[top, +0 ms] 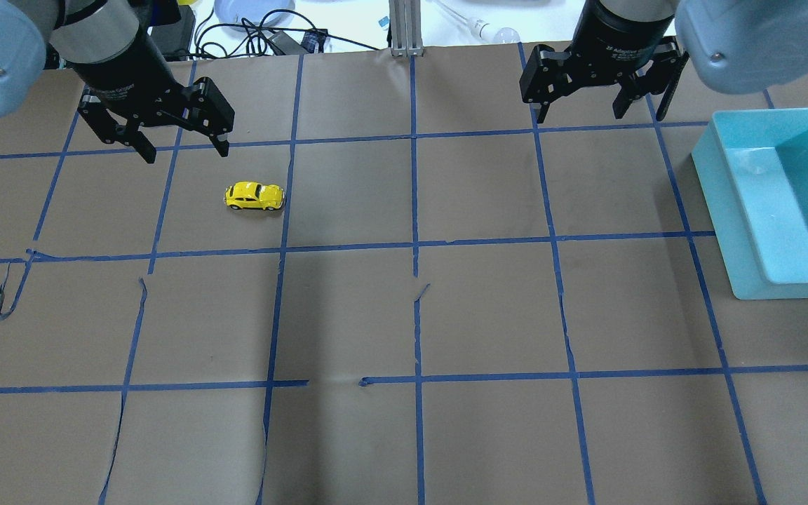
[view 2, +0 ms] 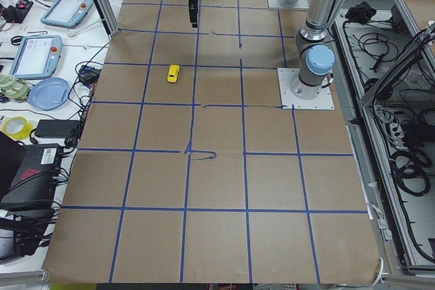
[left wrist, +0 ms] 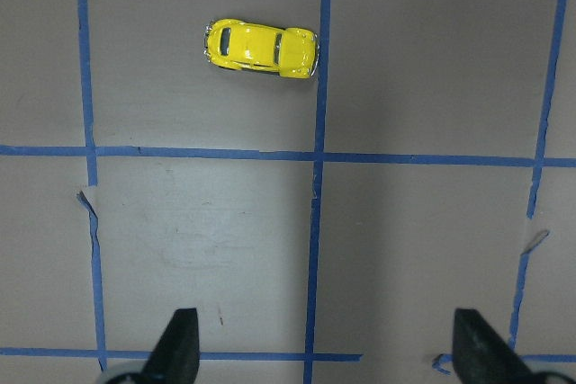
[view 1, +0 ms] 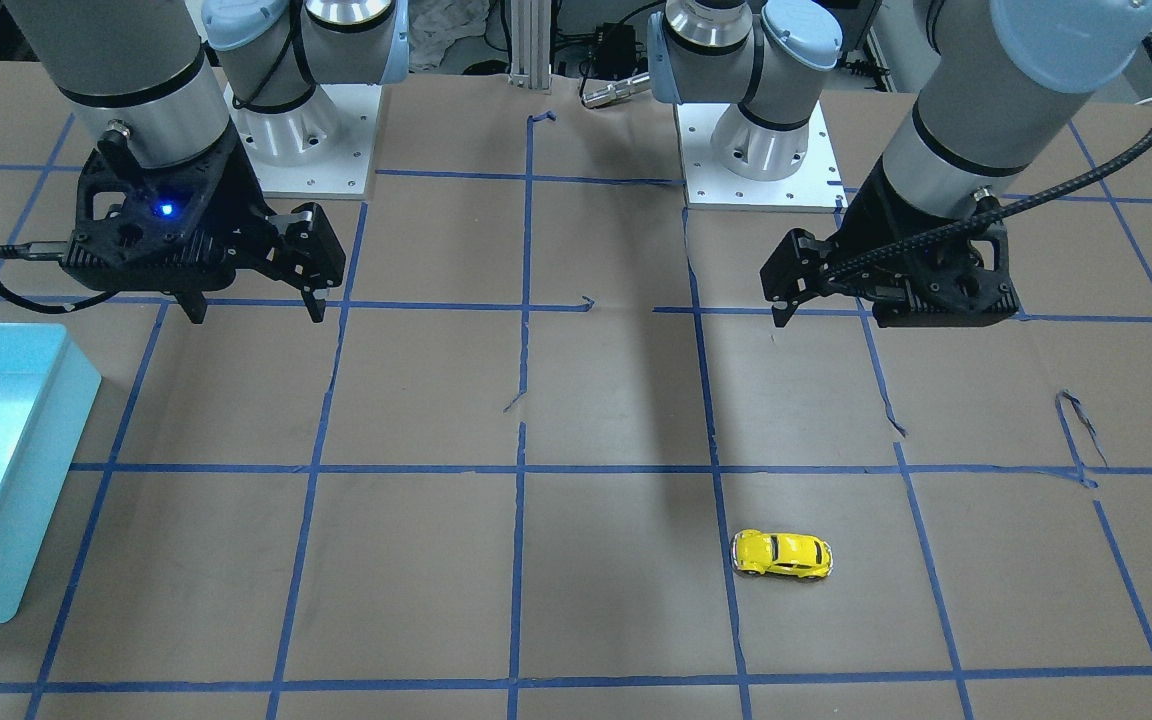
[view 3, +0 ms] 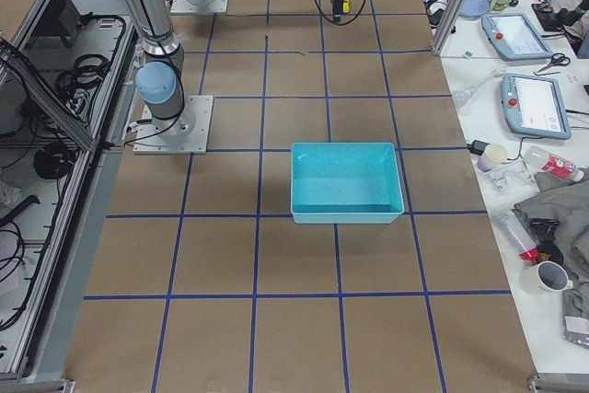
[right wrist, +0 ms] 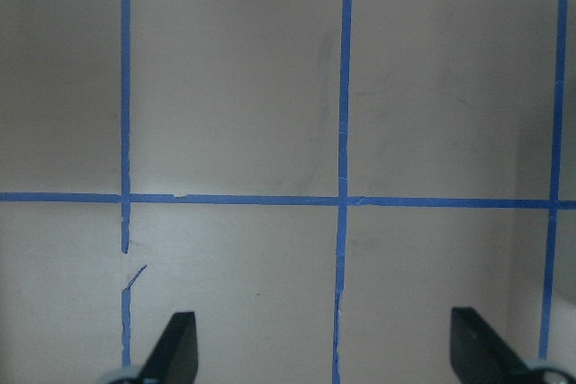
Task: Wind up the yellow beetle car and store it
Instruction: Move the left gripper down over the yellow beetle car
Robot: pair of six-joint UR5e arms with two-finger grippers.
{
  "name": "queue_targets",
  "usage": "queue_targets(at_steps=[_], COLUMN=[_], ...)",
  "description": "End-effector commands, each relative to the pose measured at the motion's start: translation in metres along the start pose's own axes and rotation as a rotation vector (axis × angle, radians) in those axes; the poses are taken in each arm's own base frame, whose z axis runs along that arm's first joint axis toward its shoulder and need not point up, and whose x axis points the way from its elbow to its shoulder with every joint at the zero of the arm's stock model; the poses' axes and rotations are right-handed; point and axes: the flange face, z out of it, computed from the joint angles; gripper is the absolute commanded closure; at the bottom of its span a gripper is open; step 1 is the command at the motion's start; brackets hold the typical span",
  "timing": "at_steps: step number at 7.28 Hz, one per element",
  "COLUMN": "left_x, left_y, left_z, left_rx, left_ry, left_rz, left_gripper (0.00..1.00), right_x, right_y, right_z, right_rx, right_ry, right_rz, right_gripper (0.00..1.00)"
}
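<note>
We count one yellow beetle car (top: 254,196) and one teal bin (top: 725,210) on the desk (top: 404,315), well apart. Two sets of jaws, on the left arm (top: 113,49) and the right arm (top: 625,28), are both spread.

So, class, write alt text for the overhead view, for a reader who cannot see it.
A yellow beetle car sits on a brown table gridded with blue tape, close to the open left gripper. The open right gripper hangs apart, near a teal bin at the right edge.
</note>
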Motion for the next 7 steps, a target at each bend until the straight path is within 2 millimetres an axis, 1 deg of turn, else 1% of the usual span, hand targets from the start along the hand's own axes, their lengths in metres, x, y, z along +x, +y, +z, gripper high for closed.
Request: queue_targets(at_steps=[1, 2, 3, 4, 5, 6, 7], left_x=[-0.001, 0.000, 0.000, -0.005, -0.008, -0.011, -0.011], left_y=[0.000, 0.000, 0.001, -0.005, -0.007, -0.009, -0.013], left_z=[0.004, 0.004, 0.004, 0.011, 0.013, 0.012, 0.011], left_rx=[-0.009, -0.009, -0.011, -0.020, -0.021, -0.012, 0.011], left_ry=[-0.003, -0.001, -0.001, -0.004, -0.005, -0.004, -0.004], left_rz=[-0.001, 0.001, 0.002, -0.004, -0.010, -0.016, -0.058], left_gripper=[0.00, 0.00, 0.00, 0.00, 0.00, 0.00, 0.00], right_x=[0.000, 0.000, 0.000, 0.000, 0.000, 0.000, 0.000], right_y=[0.006, 0.010, 0.010, 0.010, 0.010, 0.011, 0.011], right_z=[0.006, 0.007, 0.006, 0.007, 0.008, 0.009, 0.010], right_rx=[-0.057, -0.091, -0.090, -0.091, -0.094, -0.096, -0.099], right_ry=[0.002, -0.002, -0.003, 0.002, 0.001, -0.001, -0.002], right_rz=[0.002, 0.005, 0.002, 0.003, 0.003, 0.003, 0.003], right_gripper=[0.00, 0.00, 0.00, 0.00, 0.00, 0.00, 0.00])
